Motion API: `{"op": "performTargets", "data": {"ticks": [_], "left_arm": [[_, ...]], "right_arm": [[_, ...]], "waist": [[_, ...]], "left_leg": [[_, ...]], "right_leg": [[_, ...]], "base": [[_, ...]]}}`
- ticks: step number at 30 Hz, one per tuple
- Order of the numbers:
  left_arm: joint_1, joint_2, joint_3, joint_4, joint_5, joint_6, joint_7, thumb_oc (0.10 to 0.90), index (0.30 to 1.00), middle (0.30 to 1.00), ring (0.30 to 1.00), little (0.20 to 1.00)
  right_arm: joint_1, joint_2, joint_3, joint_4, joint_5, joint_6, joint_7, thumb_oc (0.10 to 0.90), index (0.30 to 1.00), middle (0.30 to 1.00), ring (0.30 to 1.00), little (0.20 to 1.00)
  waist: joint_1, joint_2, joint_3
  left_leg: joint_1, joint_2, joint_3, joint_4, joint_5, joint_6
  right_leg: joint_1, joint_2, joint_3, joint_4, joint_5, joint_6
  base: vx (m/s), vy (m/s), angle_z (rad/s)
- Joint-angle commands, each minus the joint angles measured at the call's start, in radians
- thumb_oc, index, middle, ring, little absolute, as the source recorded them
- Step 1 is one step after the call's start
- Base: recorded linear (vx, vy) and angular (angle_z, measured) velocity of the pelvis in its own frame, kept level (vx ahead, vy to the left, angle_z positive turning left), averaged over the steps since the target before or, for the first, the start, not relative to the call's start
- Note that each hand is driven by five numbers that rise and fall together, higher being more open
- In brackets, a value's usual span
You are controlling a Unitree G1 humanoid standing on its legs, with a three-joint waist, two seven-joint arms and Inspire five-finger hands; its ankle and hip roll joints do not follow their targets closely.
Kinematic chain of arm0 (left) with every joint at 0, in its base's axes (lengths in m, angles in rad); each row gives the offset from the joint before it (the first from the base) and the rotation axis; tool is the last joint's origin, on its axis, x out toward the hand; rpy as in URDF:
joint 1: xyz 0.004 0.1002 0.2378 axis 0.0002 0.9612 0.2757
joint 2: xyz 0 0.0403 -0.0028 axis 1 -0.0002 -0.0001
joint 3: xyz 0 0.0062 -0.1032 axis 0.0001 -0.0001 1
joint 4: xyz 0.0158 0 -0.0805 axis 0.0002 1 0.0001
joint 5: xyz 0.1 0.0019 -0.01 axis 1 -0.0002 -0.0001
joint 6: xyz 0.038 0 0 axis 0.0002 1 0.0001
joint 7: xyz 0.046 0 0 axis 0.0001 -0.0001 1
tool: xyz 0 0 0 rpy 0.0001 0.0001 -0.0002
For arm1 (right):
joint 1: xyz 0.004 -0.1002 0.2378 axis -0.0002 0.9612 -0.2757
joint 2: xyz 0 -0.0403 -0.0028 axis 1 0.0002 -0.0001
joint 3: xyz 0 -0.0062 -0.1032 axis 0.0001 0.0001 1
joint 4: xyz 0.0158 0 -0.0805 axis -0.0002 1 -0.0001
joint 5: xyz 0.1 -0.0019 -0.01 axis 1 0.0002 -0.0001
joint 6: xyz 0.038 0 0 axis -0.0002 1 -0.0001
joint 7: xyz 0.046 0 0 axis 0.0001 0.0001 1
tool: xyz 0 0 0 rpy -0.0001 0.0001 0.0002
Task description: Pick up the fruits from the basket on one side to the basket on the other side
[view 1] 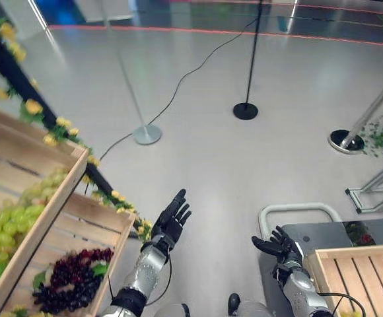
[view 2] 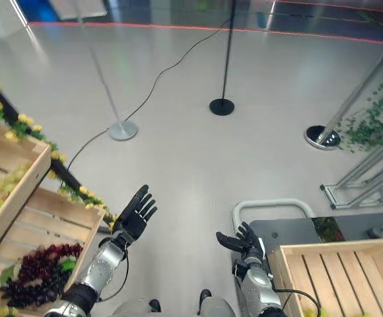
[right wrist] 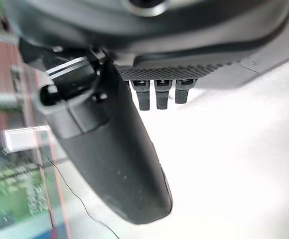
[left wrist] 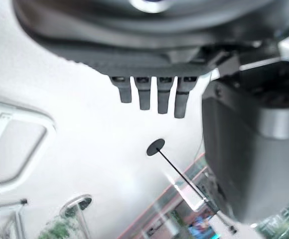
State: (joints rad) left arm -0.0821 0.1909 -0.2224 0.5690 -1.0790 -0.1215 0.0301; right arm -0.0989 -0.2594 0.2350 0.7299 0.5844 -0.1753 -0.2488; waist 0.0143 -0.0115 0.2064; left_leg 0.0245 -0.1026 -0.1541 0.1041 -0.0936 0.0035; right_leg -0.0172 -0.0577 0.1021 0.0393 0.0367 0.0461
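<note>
Left hand [view 1: 170,221], right hand [view 1: 274,246]: both spread, empty. Two wooden crates [view 1: 20,172] left, one crate [view 1: 370,274] right.

Grapes [view 1: 72,277] in left crate [view 1: 96,228]; right crate [view 1: 360,274] opposite.

Left crates [view 1: 79,218]: pale unfinished wood slats, matt, grain visible. Right crate [view 1: 363,271] at 4 o'clock: same slatted wood. Dark grapes [view 1: 72,277]: glossy skins. Green grapes [view 1: 6,224]: smooth, slight sheen. Floor [view 1: 244,165]: smooth grey, soft reflections. Black stanchion [view 1: 246,109] at 12 o'clock: matt base. Silver stanchion base [view 1: 146,134]: brushed metal. Left hand [view 1: 170,221], right hand [view 1: 274,246]: matt black plastic; forearms satin metal. Cart [view 1: 323,231]: grey matt deck, white tubular handle.
</note>
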Motion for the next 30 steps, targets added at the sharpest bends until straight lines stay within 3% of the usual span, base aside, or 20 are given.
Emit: {"op": "performTargets", "data": {"ticks": [1, 6, 7, 8, 9, 10, 13, 15, 17, 18, 22, 24, 30], "left_arm": [[-0.103, 0.012, 0.036, -0.062, -0.008, -0.083, -0.032, 0.8, 0.9, 0.9, 0.9, 0.9], [-0.112, 0.035, 0.018, -0.07, 0.066, -0.069, -0.018, 0.8, 0.9, 0.9, 0.9, 0.9], [-0.096, 0.045, 0.026, -0.088, 0.085, -0.062, -0.003, 0.8, 0.9, 0.9, 0.9, 0.9], [-0.091, 0.049, 0.029, -0.095, 0.088, -0.057, 0.0, 0.8, 0.9, 0.9, 0.9, 0.9], [-0.069, 0.068, 0.055, -0.116, 0.084, -0.05, 0.013, 0.8, 0.9, 0.9, 0.9, 0.9], [-0.057, 0.077, 0.077, -0.128, 0.086, -0.034, 0.009, 0.8, 0.9, 0.9, 0.9, 0.9], [-0.057, 0.082, 0.09, -0.118, 0.077, -0.007, -0.019, 0.8, 0.9, 0.9, 0.9, 0.9], [-0.053, 0.079, 0.083, -0.128, 0.078, -0.005, -0.006, 0.8, 0.9, 0.9, 0.9, 0.9], [-0.045, 0.077, 0.085, -0.123, 0.071, -0.005, -0.011, 0.8, 0.9, 0.9, 0.9, 0.9], [-0.031, 0.071, 0.084, -0.144, 0.061, -0.003, 0.004, 0.8, 0.9, 0.9, 0.9, 0.9], [-0.054, 0.072, 0.069, -0.167, 0.074, -0.008, 0.027, 0.8, 0.9, 0.9, 0.9, 0.9], [-0.075, 0.08, 0.05, -0.172, 0.156, -0.015, 0.015, 0.8, 0.9, 0.9, 0.9, 0.9], [-0.031, 0.16, 0.028, -0.244, 0.421, -0.021, 0.024, 0.8, 0.9, 0.9, 0.9, 0.9]], "right_arm": [[-0.02, -0.04, -0.038, -0.076, -0.081, -0.161, -0.121, 0.8, 0.9, 0.9, 0.9, 0.9], [0.023, -0.058, -0.088, -0.132, -0.077, -0.141, -0.105, 0.8, 0.9, 0.9, 0.9, 0.9], [0.034, -0.049, -0.1, -0.158, -0.039, -0.131, -0.064, 0.8, 0.9, 0.9, 0.9, 0.9], [0.035, -0.046, -0.102, -0.163, -0.03, -0.135, -0.053, 0.8, 0.9, 0.9, 0.9, 0.9], [0.037, -0.032, -0.102, -0.193, -0.013, -0.139, 0.007, 0.8, 0.9, 0.9, 0.9, 0.9], [0.039, -0.02, -0.099, -0.22, -0.012, -0.148, 0.021, 0.8, 0.9, 0.9, 0.9, 0.9], [0.049, -0.007, -0.103, -0.241, -0.048, -0.195, -0.005, 0.8, 0.9, 0.9, 0.9, 0.9], [0.035, -0.008, -0.094, -0.25, -0.133, -0.264, -0.042, 0.8, 0.9, 0.9, 0.9, 0.9], [0.023, -0.015, -0.091, -0.259, -0.183, -0.293, -0.072, 0.8, 0.9, 0.9, 0.9, 0.9], [0.011, -0.035, -0.096, -0.316, -0.239, -0.28, -0.119, 0.8, 0.9, 0.9, 0.9, 0.9], [-0.04, -0.101, -0.114, -0.37, -0.372, -0.27, -0.224, 0.8, 0.9, 0.9, 0.9, 0.9], [-0.076, -0.169, -0.146, -0.372, -0.439, -0.244, -0.276, 0.8, 0.9, 0.9, 0.9, 0.9], [-0.082, -0.308, -0.234, -0.35, -0.433, -0.183, -0.277, 0.8, 0.9, 0.9, 0.9, 0.9]], "waist": [[-0.042, 0.013, -0.038], [-0.088, 0.015, -0.034], [-0.086, 0.014, -0.027], [-0.084, 0.013, -0.025], [-0.065, 0.016, -0.017], [-0.051, 0.021, -0.013], [-0.041, 0.028, -0.019], [-0.018, 0.018, -0.023], [-0.007, 0.006, -0.028], [-0.012, 0.0, -0.029], [-0.011, -0.005, -0.013], [-0.014, -0.01, 0.002], [-0.004, -0.013, 0.012]], "left_leg": [[0.032, 0.049, 0.096, -0.046, 0.05, 0.013], [0.066, 0.037, 0.132, -0.1, 0.049, 0.021], [0.081, 0.04, 0.164, -0.115, 0.05, 0.023], [0.086, 0.042, 0.177, -0.118, 0.05, 0.023], [0.095, 0.059, 0.235, -0.124, 0.056, 0.024], [0.095, 0.073, 0.268, -0.125, 0.062, 0.025], [0.07, 0.088, 0.276, -0.104, 0.066, 0.037], [0.055, 0.111, 0.29, -0.071, 0.057, 0.027], [0.051, 0.124, 0.308, -0.06, 0.05, 0.015], [0.044, 0.138, 0.305, -0.044, 0.049, 0.002], [0.019, 0.162, 0.323, -0.031, 0.061, -0.015], [0.012, 0.163, 0.318, -0.029, 0.062, -0.02], [0.033, 0.162, 0.317, -0.052, 0.063, -0.023]], "right_leg": [[0.042, -0.001, -0.074, -0.009, 0.018, 0.017], [-0.002, -0.017, -0.067, -0.036, 0.078, 0.059], [-0.024, -0.027, -0.122, -0.014, 0.088, 0.073], [-0.029, -0.034, -0.144, 0.0, 0.09, 0.078], [-0.044, -0.075, -0.237, 0.072, 0.099, 0.093], [-0.042, -0.104, -0.274, 0.125, 0.092, 0.092], [-0.031, -0.13, -0.259, 0.199, 0.064, 0.079], [0.021, -0.153, -0.305, 0.124, 0.027, 0.067], [0.055, -0.146, -0.324, 0.045, 0.02, 0.073], [0.06, -0.122, -0.291, 0.014, 0.015, 0.069], [0.055, -0.11, -0.292, 0.003, 0.01, 0.062], [0.05, -0.102, -0.289, 0.002, 0.009, 0.062], [0.075, -0.096, -0.3, -0.024, 0.016, 0.061]], "base": [[-0.06, 0.165, -1.03], [-0.04, 0.099, -0.43], [-0.04, 0.02, -0.5], [-0.06, -0.011, -0.41], [-0.09, -0.03, -0.77], [-0.1, -0.035, -1.09], [-0.04, -0.087, -1.0], [0.03, -0.262, -0.22], [0.06, -0.258, -0.19], [0.06, -0.275, -0.42], [-0.05, -0.12, -0.29], [-0.06, -0.105, -0.07], [-0.01, -0.062, 0.0]]}}
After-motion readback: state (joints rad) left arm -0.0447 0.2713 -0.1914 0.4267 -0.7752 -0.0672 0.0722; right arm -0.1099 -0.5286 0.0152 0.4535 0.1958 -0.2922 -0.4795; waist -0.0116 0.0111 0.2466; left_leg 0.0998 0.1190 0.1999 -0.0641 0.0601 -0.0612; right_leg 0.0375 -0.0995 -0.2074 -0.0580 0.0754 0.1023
